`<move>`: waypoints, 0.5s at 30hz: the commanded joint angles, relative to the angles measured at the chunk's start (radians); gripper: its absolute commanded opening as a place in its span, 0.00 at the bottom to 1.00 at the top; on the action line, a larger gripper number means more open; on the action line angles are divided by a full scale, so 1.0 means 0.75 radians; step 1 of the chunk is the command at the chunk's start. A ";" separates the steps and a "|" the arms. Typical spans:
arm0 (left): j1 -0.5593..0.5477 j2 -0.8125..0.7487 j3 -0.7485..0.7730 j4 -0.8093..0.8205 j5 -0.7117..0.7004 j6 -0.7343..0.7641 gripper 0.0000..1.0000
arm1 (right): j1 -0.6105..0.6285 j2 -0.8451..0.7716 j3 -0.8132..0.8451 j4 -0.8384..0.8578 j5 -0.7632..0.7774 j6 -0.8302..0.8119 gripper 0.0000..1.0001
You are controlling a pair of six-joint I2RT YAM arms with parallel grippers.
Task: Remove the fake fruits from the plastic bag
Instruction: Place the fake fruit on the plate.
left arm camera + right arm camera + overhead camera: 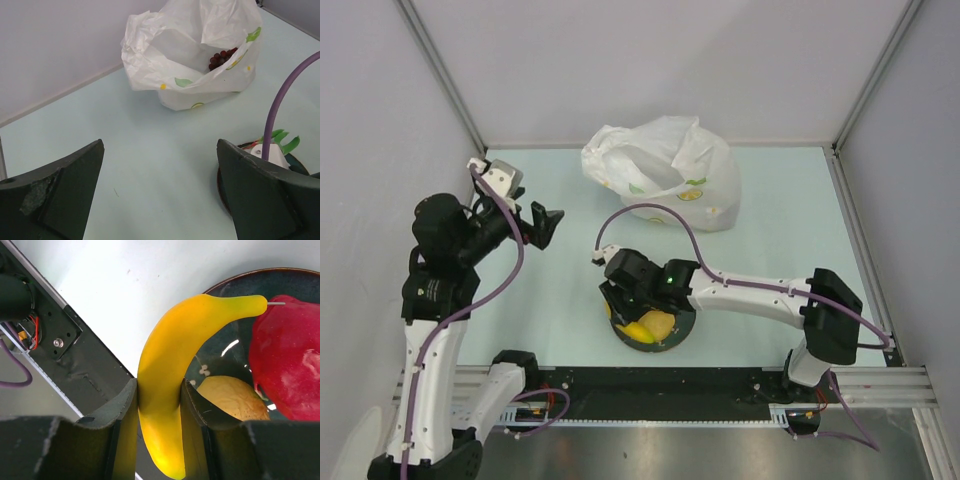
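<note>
My right gripper (159, 385) is shut on the yellow banana (170, 355), which is held above the rim of the dark round plate (240, 277). A red dragon fruit (285, 355) and a round yellow fruit (235, 397) lie in that plate. From above, the right gripper (630, 300) hangs over the plate (682, 330) near the table's front. The plastic bag (665, 175) stands at the back with its mouth gaping. In the left wrist view dark grapes (221, 57) show inside the bag (195, 55). My left gripper (160, 145) is open and holds nothing, well left of the bag.
A black rail (670, 385) runs along the near table edge, just beside the plate. Grey walls close in the left, back and right sides. The right arm's purple cable (275, 110) arcs over the plate (218, 180), where the dragon fruit's green tips (282, 140) show.
</note>
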 commanded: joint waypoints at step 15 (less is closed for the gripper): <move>0.051 -0.028 -0.040 0.082 0.148 -0.109 1.00 | 0.032 0.109 0.000 0.053 0.116 0.070 0.00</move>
